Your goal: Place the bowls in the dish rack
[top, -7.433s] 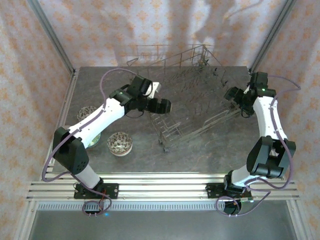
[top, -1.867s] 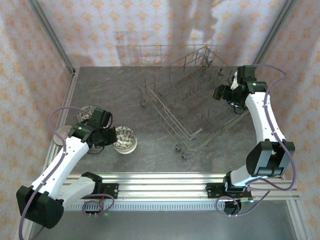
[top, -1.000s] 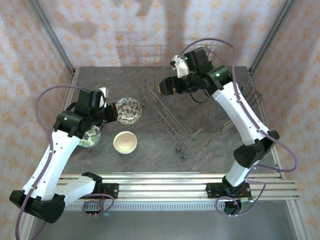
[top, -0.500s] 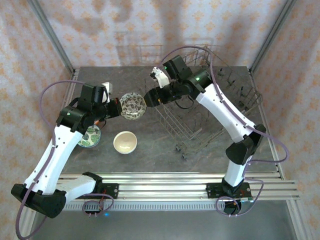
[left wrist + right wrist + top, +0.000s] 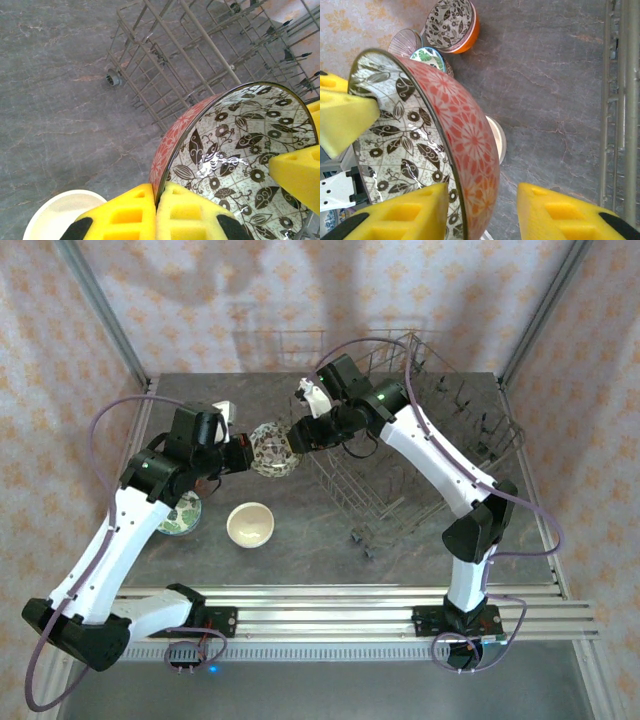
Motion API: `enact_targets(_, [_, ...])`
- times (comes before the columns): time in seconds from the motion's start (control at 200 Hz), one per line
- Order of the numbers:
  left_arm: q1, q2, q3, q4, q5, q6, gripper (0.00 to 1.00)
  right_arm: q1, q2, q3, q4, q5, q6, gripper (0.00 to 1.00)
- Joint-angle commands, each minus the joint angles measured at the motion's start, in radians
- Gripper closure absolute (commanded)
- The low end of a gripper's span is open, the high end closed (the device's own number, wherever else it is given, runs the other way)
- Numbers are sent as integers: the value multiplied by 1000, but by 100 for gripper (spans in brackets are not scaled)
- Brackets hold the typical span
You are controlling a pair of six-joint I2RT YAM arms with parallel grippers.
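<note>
Between patterned walls (image 5: 200,300), grey table (image 5: 300,550) bears dish rack (image 5: 370,480).

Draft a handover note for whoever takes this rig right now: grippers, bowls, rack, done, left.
Left gripper: shut on the rim of the patterned bowl, held on edge beside the dish rack.
Right gripper: open, fingers straddling that bowl's wall; handover not yet made.
Cream bowl, orange bowl and others sit on the table.
Done: no bowl seen in the rack. Left: all of them.
</note>
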Motion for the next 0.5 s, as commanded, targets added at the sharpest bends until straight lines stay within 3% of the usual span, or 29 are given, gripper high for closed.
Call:
enact_targets(0.0, [-19, -5, 41, 49, -62, -14, 100, 5, -15, 1, 28, 35, 9, 60])
enact_targets(0.1, [-38, -4, 39, 51, -88, -19, 100, 5, -23, -14, 42, 33, 14, 69])
enact_targets(0.26, [-60, 3, 39, 56, -110, -25, 100, 5, -24, -15, 35, 34, 13, 70])
enact_targets(0.496, [-81, 21, 65, 32, -119, -38, 100, 5, -37, -14, 29, 69, 10, 84])
